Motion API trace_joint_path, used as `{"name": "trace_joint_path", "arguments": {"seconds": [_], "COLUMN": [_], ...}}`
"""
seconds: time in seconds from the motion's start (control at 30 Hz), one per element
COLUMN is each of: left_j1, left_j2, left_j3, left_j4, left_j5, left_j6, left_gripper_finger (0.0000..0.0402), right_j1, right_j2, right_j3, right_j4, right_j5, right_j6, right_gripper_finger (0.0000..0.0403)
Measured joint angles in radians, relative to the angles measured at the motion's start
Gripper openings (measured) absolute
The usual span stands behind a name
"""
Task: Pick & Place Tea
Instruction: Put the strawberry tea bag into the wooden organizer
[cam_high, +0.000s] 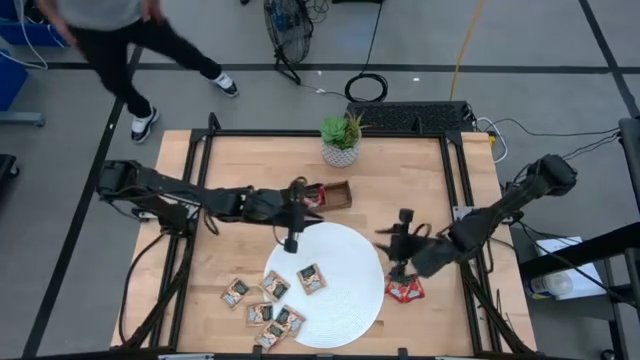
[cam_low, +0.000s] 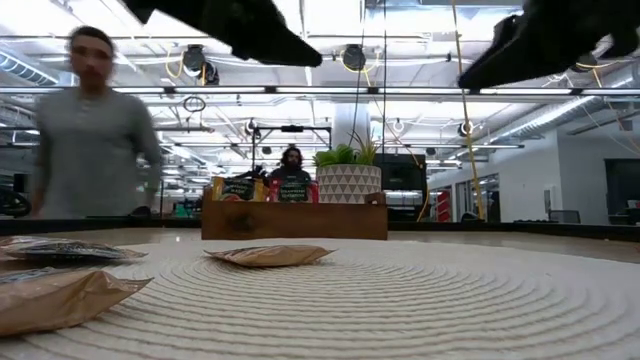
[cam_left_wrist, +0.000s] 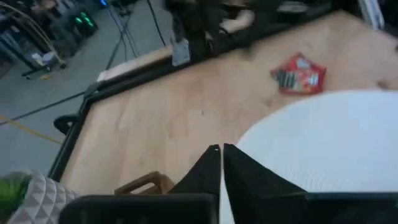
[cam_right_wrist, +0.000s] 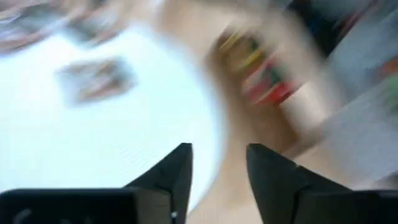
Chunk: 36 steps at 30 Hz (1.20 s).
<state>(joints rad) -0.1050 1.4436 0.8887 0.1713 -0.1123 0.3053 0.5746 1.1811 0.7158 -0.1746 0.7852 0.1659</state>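
Note:
Several tan tea sachets (cam_high: 311, 278) lie on the left half of the white round plate (cam_high: 345, 300), and about three lie on the wood just left of it. A red tea sachet (cam_high: 404, 290) rests on the table at the plate's right edge. My right gripper (cam_high: 400, 268) is moving well above the table, open with nothing between its fingers (cam_right_wrist: 180, 168). My left gripper (cam_high: 291, 240) hangs over the plate's upper left rim, its fingers (cam_left_wrist: 211, 163) shut and empty. The left wrist view shows the red sachet (cam_left_wrist: 298, 78) beyond the plate (cam_left_wrist: 323, 137).
A wooden tray (cam_high: 335, 194) holding sachets stands behind the plate, also seen in the low view as the tray (cam_low: 295, 218). A potted plant (cam_high: 340, 140) sits at the back centre. A person (cam_high: 130, 45) walks on the floor beyond the table's back left corner.

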Motion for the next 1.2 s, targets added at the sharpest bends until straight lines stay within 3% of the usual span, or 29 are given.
{"name": "trace_joint_path", "arguments": {"seconds": [0.07,0.2,0.37,0.47,0.8,1.2], "left_j1": [0.010,0.041,0.069,0.076,0.072,0.071], "left_j2": [-0.019,-0.036,-0.036,-0.036,-0.029,-0.029], "left_j3": [-0.066,-0.184,-0.265,-0.277,-0.277,-0.277], "left_j4": [0.103,0.279,0.376,0.380,0.369,0.371], "left_j5": [0.000,0.000,0.000,0.000,0.005,0.008], "left_j6": [-0.034,-0.094,-0.124,-0.183,-0.235,-0.222], "left_gripper_finger": [0.0050,0.0111,0.0188,0.0223,0.0275,0.0262], "right_j1": [0.004,0.017,0.048,0.062,0.081,0.095], "right_j2": [0.049,0.214,0.423,0.508,0.596,0.684], "right_j3": [0.117,0.284,0.360,0.404,0.456,0.460], "right_j4": [-0.266,-0.541,-0.630,-0.671,-0.658,-0.570], "right_j5": [-0.177,-0.472,-0.708,-0.789,-0.812,-0.792], "right_j6": [0.200,0.468,0.579,0.620,0.711,0.803], "right_gripper_finger": [0.0157,0.0192,0.0200,0.0197,0.0197,0.0196]}}
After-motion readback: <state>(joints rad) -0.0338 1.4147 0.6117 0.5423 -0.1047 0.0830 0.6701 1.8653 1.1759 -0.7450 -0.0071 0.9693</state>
